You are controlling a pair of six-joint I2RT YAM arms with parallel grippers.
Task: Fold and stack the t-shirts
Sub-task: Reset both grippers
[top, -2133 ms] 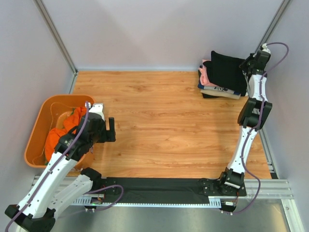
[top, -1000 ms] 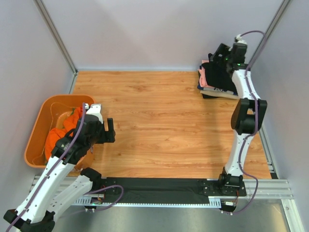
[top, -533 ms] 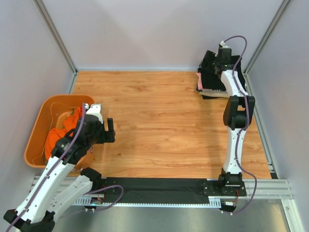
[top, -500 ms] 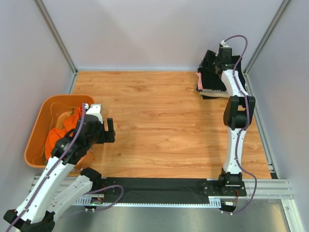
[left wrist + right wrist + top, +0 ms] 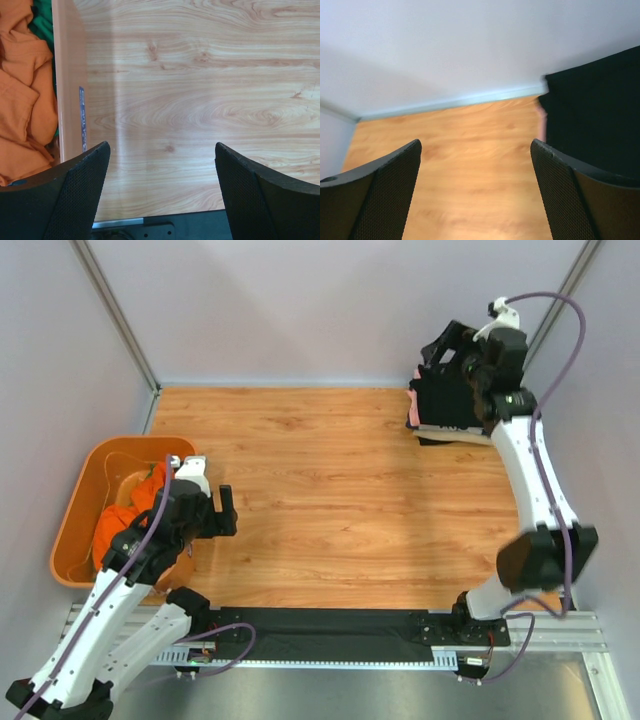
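Observation:
A stack of folded t-shirts [image 5: 447, 408] lies at the table's back right corner, a black one on top and a pink edge [image 5: 413, 412] showing on its left side. My right gripper [image 5: 450, 348] hovers open above the stack's far side, holding nothing. In the right wrist view the black shirt [image 5: 592, 117] fills the right side, with the pink edge [image 5: 542, 120] beside it and bare wood between the fingers [image 5: 387, 197]. An orange t-shirt [image 5: 118, 522] lies crumpled in the orange tub [image 5: 72, 510]. My left gripper [image 5: 218, 512] hangs open and empty just right of the tub.
The left wrist view shows the tub's rim [image 5: 69, 75], the orange shirt [image 5: 20, 100] and a bit of green cloth [image 5: 42, 20] inside it. Grey walls close in the table on three sides. A black strip [image 5: 330, 625] runs along the near edge.
The right arm has swung out to the right, its elbow dropping low, while its gripper stays over the stack and has opened. The left arm has barely moved.

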